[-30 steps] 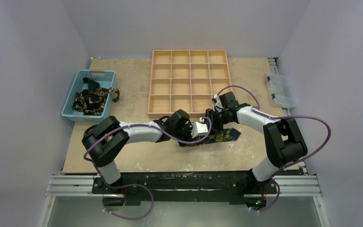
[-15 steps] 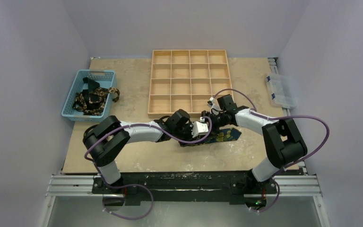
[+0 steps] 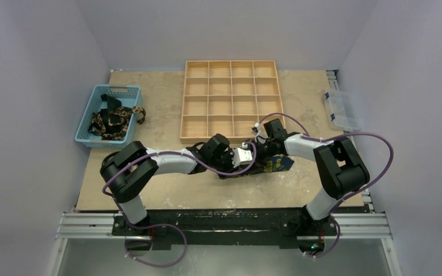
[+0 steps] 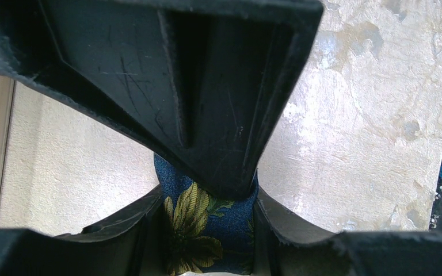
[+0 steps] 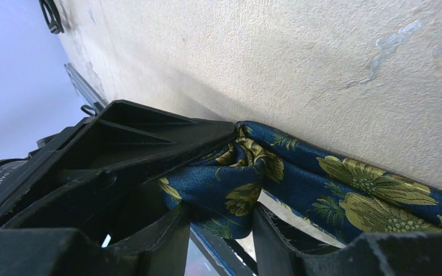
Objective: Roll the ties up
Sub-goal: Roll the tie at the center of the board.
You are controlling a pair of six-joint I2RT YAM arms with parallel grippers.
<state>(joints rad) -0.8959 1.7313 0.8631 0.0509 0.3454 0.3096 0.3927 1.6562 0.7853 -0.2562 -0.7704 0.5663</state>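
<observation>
Ties heaped in blue basket, far left, waiting. Mid-table, left gripper half-closed, pinching one tie's bunched end. Right gripper, close against it, nips the same fold, probably to keep the roll's core tight. Rest of tie trails flat rightward. Wooden tray sits just behind. Fingers crowd each other, leaving little turning room. Clear box far right, well apart.

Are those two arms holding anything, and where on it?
Yes. The left arm's fingers and the right arm's fingers both pinch the dark blue fabric necktie with gold leaf print at its bunched-up part; the rest lies flat.
</observation>
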